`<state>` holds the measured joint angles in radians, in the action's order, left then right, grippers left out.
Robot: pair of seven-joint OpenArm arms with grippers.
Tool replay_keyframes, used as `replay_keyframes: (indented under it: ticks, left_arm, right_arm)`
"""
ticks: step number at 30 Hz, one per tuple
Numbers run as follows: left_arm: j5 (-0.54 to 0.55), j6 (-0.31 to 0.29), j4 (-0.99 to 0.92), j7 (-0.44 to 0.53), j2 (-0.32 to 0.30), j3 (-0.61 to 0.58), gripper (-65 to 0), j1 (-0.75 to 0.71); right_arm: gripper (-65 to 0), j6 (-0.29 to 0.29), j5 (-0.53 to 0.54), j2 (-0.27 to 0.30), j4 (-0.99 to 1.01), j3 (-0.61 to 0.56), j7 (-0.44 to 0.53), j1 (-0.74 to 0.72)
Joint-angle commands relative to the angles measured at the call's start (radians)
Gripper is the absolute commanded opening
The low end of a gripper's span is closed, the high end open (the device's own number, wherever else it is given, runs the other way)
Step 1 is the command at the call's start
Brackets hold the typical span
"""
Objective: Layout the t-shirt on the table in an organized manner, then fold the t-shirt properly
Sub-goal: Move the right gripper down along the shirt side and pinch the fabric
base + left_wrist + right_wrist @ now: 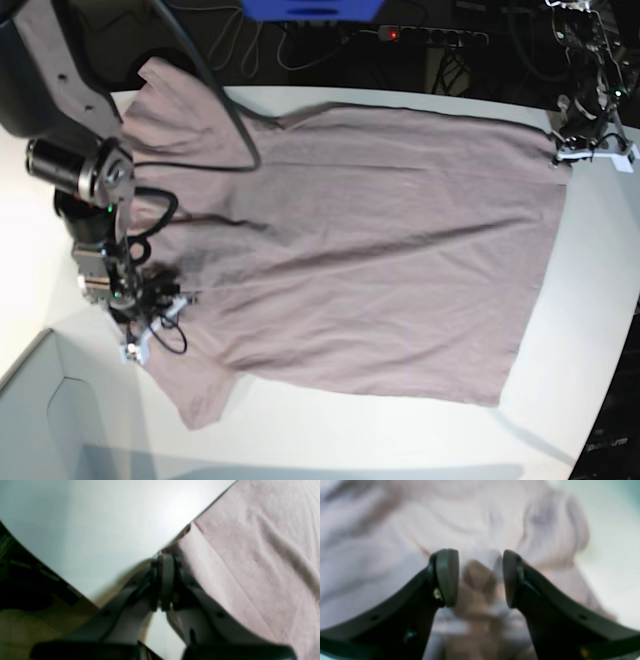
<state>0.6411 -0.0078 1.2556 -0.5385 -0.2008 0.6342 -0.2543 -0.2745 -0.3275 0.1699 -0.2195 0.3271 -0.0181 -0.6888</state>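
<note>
The t-shirt [350,250] was spread flat on the table [590,300]. Its hem corner was pinched by the left gripper [163,562] (pads together); the right gripper [480,577] was held apart over bunched cloth.

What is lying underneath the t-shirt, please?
The white table lies under the t-shirt, showing bare all round it. Whatever might sit beneath the spread fabric is covered and cannot be seen.
</note>
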Motion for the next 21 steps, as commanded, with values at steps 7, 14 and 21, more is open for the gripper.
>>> replay_keyframes:
  ticks: [7, 14, 21]
  left_arm:
    - [-0.008, 0.009, 0.005, -0.021, -0.009, 0.003, -65.0, -0.007]
    - [-0.008, 0.009, 0.002, -0.021, -0.007, 0.002, -65.0, -0.007]
    - [-0.008, 0.009, 0.003, -0.021, -0.006, -0.003, -65.0, 0.002]
  right_arm:
    - [-36.4, 0.044, 0.003, 0.013, -0.005, -0.066, 0.165, 0.034]
    - [-36.3, 0.246, 0.003, 0.009, -0.005, -0.245, 0.269, -0.012]
    - [-36.7, 0.268, 0.005, -0.051, -0.042, -0.276, 0.183, -0.018]
